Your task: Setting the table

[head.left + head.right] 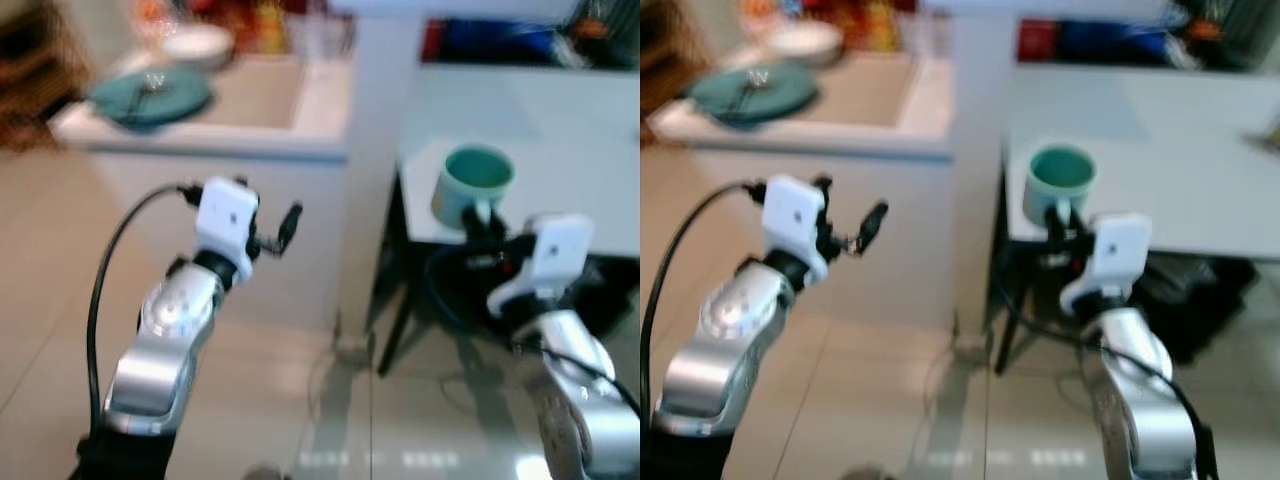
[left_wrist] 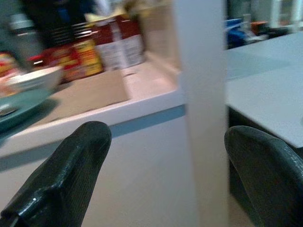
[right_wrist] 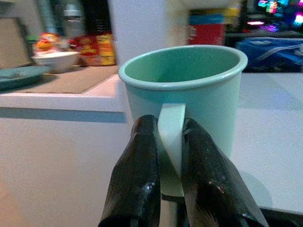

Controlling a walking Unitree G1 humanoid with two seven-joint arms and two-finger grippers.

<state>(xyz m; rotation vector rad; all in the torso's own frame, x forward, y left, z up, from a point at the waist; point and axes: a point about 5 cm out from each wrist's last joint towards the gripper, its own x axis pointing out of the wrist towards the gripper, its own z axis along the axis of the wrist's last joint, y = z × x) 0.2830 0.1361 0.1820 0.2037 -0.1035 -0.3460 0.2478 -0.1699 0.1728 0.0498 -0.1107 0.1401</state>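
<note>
Cup (image 3: 184,85) sits at the near corner of the white worktop (image 1: 560,160), right gripper (image 3: 170,156) clamped on its handle, left gripper (image 2: 165,179) wide open well off to the left, so lifting it toward the plate (image 1: 150,97) seems next.

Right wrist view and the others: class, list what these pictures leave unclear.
- Mug: its base, behind the right gripper fingers.
- Packages on the counter: labels blurred in the left wrist view.
- Item on the teal plate: too blurred in the eye views.

Home kitchen: counter (image 1: 200,135), dishes (image 1: 150,97)
</note>
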